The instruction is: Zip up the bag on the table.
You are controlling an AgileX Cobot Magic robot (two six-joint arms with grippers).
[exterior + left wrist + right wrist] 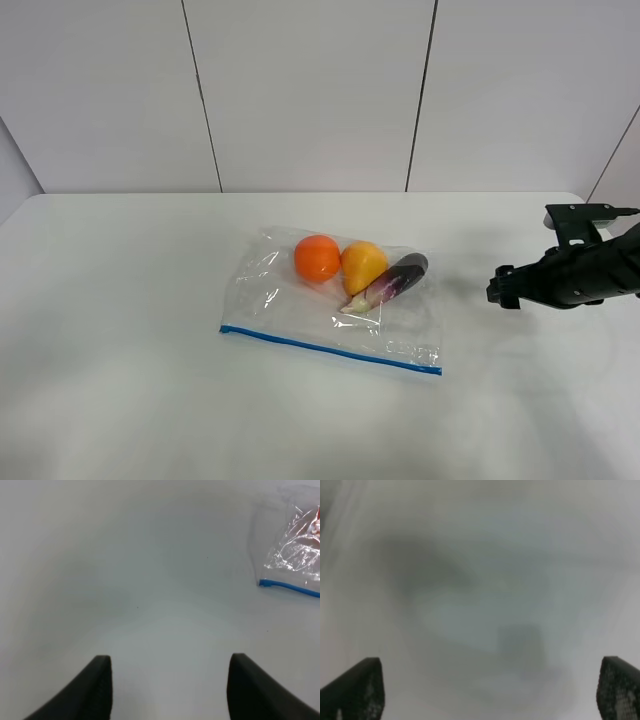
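The clear crinkly bag [300,305] lies flat in the middle of the white table [120,350], its blue zip strip [330,349] along the near edge. Inside it are an orange [317,257], a yellow pear [362,264] and a purple eggplant [395,280]. My right gripper [503,285] hovers to the right of the bag, apart from it; in the blurred right wrist view [490,690] its fingers stand wide apart and empty. My left gripper [170,690] is open and empty over bare table, with the bag's corner [295,555] and the end of the zip strip [290,586] some way off. The left arm is out of the exterior view.
A grey panelled wall [310,90] stands behind the table's far edge. The right arm's black body [590,265] reaches in from the right edge of the exterior view.
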